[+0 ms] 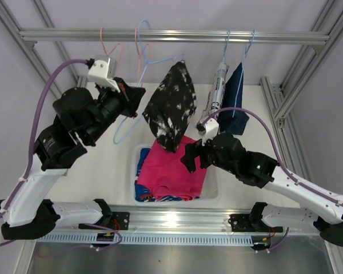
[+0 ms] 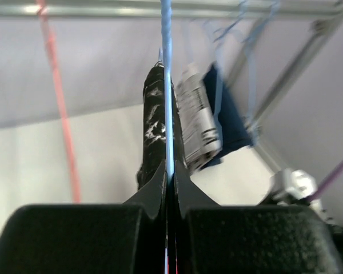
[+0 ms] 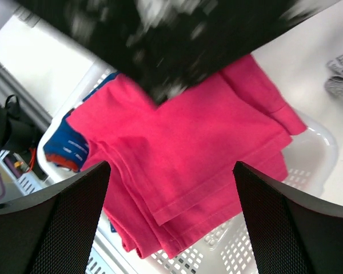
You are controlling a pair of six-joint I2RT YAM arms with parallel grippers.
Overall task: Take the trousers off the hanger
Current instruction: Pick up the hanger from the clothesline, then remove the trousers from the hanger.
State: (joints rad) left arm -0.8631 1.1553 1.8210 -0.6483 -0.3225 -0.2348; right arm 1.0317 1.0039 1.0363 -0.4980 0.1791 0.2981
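Black trousers with a white pattern (image 1: 171,105) hang from a light blue hanger (image 1: 143,54) lifted off the top rail. My left gripper (image 1: 135,98) is shut on that hanger's wire (image 2: 167,103), just left of the cloth (image 2: 153,125). Below the hem, my right gripper (image 1: 188,157) stands open over the basket, nothing between its fingers (image 3: 63,220). In the right wrist view the black cloth (image 3: 177,40) hangs blurred above the pink trousers (image 3: 194,142). White printed trousers (image 1: 218,88) and dark blue denim ones (image 1: 235,100) hang further right.
A white basket (image 1: 212,185) on the table holds the pink trousers (image 1: 171,168) on top of blue patterned ones (image 1: 142,191). An empty red hanger (image 1: 104,43) hangs at the rail's left. Frame posts stand along the right side (image 1: 288,97).
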